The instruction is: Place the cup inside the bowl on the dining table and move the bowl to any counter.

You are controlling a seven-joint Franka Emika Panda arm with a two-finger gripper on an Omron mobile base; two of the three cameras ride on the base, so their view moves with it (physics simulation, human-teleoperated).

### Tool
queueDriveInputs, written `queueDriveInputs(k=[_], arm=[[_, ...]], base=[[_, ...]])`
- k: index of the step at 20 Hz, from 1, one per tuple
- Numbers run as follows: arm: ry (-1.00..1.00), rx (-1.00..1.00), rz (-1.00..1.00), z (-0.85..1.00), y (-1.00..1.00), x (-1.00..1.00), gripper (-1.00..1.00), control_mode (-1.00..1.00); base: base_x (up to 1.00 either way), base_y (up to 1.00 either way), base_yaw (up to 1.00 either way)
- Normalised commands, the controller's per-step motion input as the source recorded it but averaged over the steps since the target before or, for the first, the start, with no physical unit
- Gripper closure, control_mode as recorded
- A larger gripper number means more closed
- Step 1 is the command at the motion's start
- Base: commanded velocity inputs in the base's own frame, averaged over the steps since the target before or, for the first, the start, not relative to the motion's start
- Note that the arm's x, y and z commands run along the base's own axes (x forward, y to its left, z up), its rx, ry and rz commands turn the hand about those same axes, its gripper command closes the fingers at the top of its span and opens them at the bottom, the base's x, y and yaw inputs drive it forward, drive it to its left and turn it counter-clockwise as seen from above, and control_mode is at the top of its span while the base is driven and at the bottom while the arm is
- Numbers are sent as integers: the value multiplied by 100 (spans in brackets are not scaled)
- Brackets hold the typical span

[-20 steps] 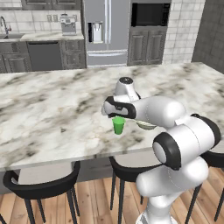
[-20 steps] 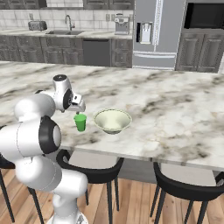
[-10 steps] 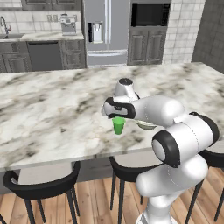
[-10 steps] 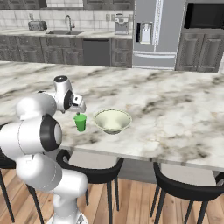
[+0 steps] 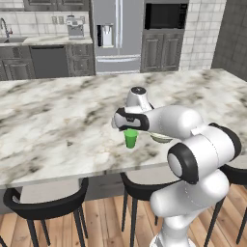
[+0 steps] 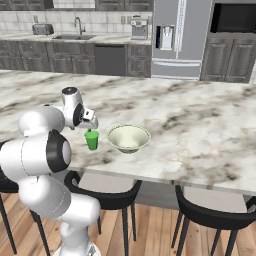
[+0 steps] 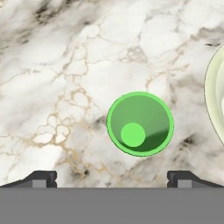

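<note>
Near the table's front edge, the green cup [image 6: 91, 139] stands upright on the marble table [image 6: 200, 125], just beside the cream-green bowl [image 6: 129, 138] but not touching it. Right above the cup hangs the pincer [image 7: 112, 178], its two dark fingertips [image 7: 41, 178] spread wide, nothing between them. From above, the cup's mouth sits slightly off-centre toward the bowl.

Green cup [image 6: 91, 139] upright beside cream bowl [image 6: 129, 138], marble dining table [image 6: 200, 120]
</note>
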Motion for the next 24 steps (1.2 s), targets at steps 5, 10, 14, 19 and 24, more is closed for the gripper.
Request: queueDriveInputs(k=[5, 10, 14, 19, 24], arm=[[0, 0, 0, -10, 2, 0, -100, -100], [0, 0, 0, -5, 7, 8, -100, -100], [0, 0, 0, 0, 7, 13, -100, -100], [0, 0, 0, -1, 7, 13, -100, -100], [0, 0, 0, -10, 3, 8, -100, -100]], base=[[0, 0, 0], [0, 0, 0], [0, 0, 0], [0, 0, 0], [0, 0, 0]])
